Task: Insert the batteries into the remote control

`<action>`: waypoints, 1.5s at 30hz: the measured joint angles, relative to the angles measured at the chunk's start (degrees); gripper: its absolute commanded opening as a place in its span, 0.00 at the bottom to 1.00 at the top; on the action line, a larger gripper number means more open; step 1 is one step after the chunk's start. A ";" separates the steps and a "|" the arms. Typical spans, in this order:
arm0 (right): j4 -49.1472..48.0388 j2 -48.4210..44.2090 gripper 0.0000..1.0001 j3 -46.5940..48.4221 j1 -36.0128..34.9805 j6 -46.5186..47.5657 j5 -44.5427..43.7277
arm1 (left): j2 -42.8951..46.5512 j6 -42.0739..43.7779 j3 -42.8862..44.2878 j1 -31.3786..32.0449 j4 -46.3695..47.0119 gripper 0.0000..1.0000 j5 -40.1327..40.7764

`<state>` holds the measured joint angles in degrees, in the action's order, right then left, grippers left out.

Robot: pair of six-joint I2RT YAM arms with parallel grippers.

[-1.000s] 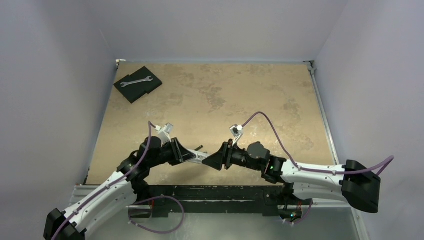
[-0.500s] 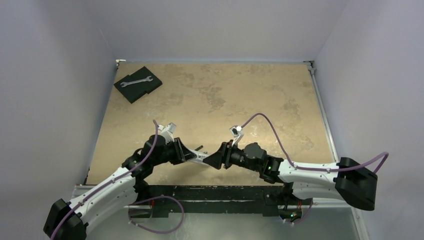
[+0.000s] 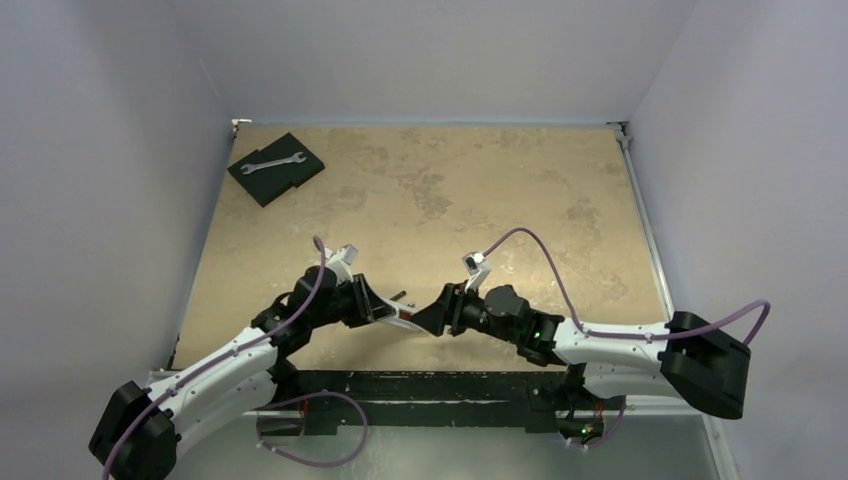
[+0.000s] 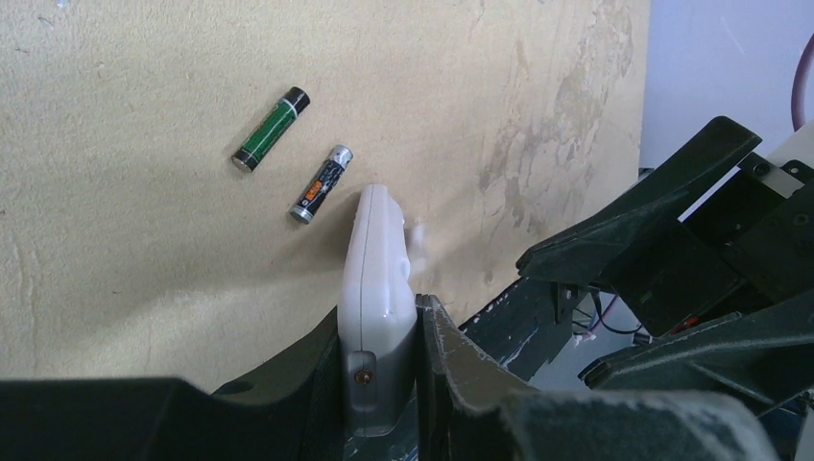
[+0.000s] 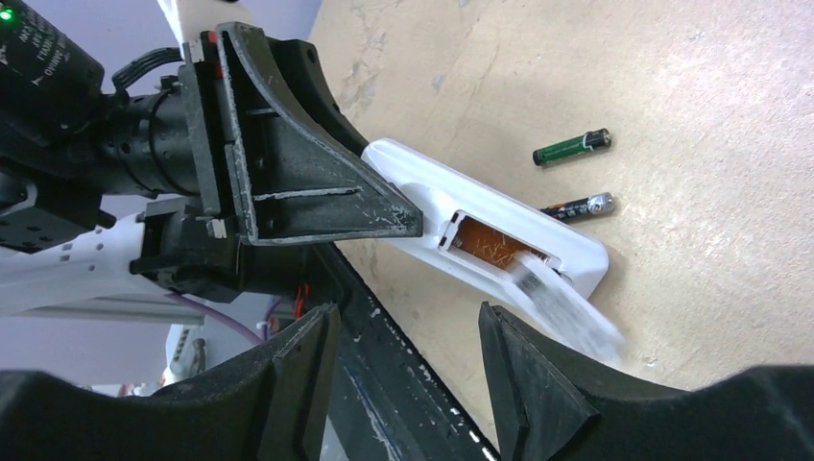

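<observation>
Far left corner of the tan mottled tabletop (image 3: 480, 180): 1 black stepped pad (image 3: 268, 185), lying flat. 1 silver open-end wrench (image 3: 272, 161) rests on it, set diagonally. Pale grey walls (image 3: 420, 60) enclose 3 sides.

batteries (image 4: 322, 183) unobstructed, remote control (image 4: 376, 269) just beside

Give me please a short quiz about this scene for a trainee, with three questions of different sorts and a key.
1. Fill in: the right gripper stands ___ (open or shut).
2. Which gripper holds the slim white plastic remote control? A. left gripper B. right gripper C. neither
3. True or false: both small dark cylindrical batteries lie on the tan table, outside the remote control.
Key: 1 open; 2 A; 3 true.
</observation>
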<state>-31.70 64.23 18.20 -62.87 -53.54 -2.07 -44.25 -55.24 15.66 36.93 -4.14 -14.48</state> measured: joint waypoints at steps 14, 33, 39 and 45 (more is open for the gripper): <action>0.96 2.64 0.64 0.00 1.49 2.47 -0.07 | -7.48 1.16 4.68 0.02 0.26 0.00 0.61; 15.80 -8.57 0.65 2.60 2.19 8.37 -3.43 | -7.02 1.62 8.00 0.02 1.36 0.00 -3.06; 21.46 -12.55 0.66 4.72 2.19 10.16 -4.66 | -0.72 -2.38 5.25 0.02 5.38 0.00 -5.51; 26.21 -12.55 0.69 6.08 2.19 10.71 -4.44 | 5.51 -8.37 -1.88 0.00 9.09 0.00 -7.63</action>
<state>-5.50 51.68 24.27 -60.69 -42.83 -6.50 -38.74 -63.61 13.78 36.93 4.95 -22.11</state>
